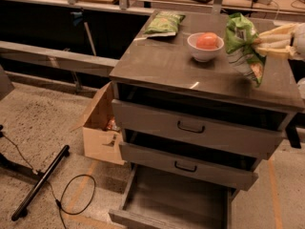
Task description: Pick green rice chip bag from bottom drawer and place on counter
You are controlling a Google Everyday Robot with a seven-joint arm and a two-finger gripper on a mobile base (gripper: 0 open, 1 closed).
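Note:
The green rice chip bag (243,46) hangs above the right part of the counter (176,66), held at its upper right edge. My gripper (262,43) comes in from the right with pale fingers (276,32) shut on the bag. The bag's lower end hangs just over the counter surface. The bottom drawer (176,202) stands pulled open below, its flat floor bare.
A white bowl with an orange-red fruit (206,45) sits on the counter just left of the bag. A paler olive-green bag (164,23) lies at the counter's back left. Two partly open drawers with black handles (190,127) are below. A cardboard box (101,123) and a cable (71,194) are on the floor left.

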